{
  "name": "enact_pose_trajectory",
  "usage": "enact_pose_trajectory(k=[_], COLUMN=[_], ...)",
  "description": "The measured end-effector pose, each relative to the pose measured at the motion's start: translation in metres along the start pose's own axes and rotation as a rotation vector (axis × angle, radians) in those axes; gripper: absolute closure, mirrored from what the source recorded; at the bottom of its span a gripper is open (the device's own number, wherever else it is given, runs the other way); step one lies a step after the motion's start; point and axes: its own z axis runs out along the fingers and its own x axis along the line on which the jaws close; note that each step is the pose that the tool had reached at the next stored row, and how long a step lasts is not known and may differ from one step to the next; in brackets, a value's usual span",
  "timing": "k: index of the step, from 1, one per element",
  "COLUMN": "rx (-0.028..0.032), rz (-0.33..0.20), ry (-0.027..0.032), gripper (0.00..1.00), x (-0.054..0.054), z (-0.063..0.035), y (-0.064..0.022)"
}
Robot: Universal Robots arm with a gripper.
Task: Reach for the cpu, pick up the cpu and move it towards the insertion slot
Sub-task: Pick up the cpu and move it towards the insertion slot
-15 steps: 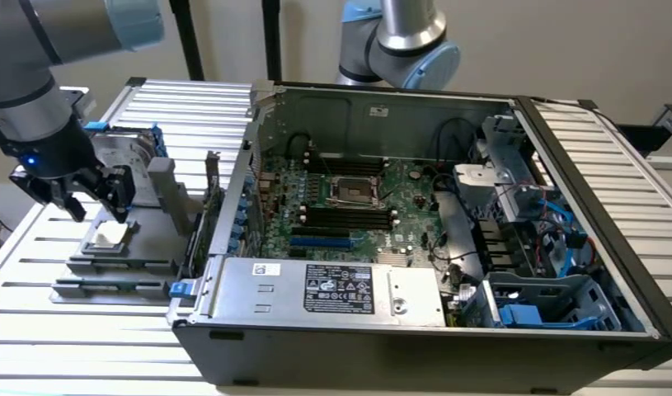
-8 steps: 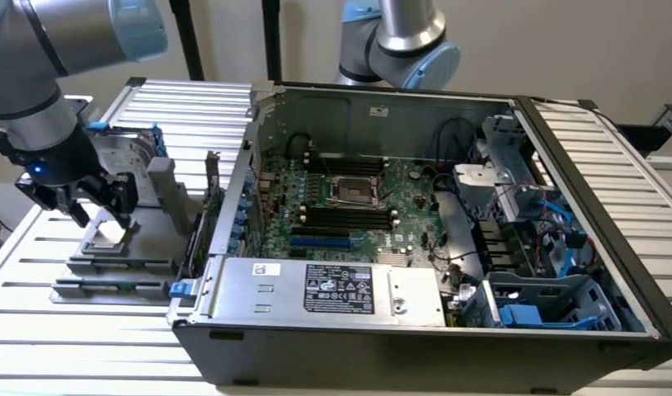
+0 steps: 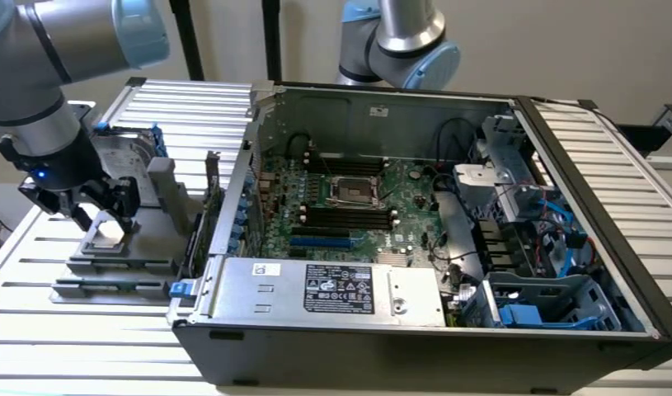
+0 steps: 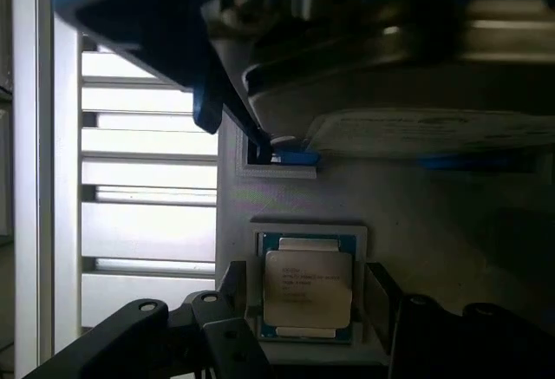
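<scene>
Exterior view, left to right: arm (image 3: 39, 107) stands at the exterior view's left, with the gripper (image 3: 102, 213) low over the grey fixture (image 3: 115, 266) on the slatted table (image 3: 28, 289). cpu (image 3: 109, 228) sits flat in the fixture's pocket, right under the gripper. Only a pale patch of it is visible between the fingers, rest hidden. Hard drive (image 3: 127, 157) with blue frame stands behind, partly covered by the arm. Right of that is the open PC case (image 3: 424, 351): silver power supply (image 3: 325, 289) at the near wall, green motherboard (image 3: 407, 186) behind it. Insertion slot (image 3: 350, 191) is on the board, well apart from the cpu, with the black memory slots (image 3: 341, 216) just beside it. Cables and drive cage at the exterior view's right are too cluttered to sort. Wrist view: cpu (image 4: 308, 285) lies flat in its pocket, metal lid up, print unreadable. Fingers (image 4: 227, 331) are spread, one either side of the cpu, not pinching it; can't tell if the pads touch the pocket rim. Hard drive beyond is blurred and cut off at the frame edge.
</scene>
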Motion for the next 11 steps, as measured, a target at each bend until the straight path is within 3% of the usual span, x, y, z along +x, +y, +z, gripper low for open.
enact_pose_trajectory(k=[11], rx=[-0.0001], rz=[0.000], ry=[0.0074], gripper=[0.35], x=[-0.0029], z=[0.0030], y=[-0.0038])
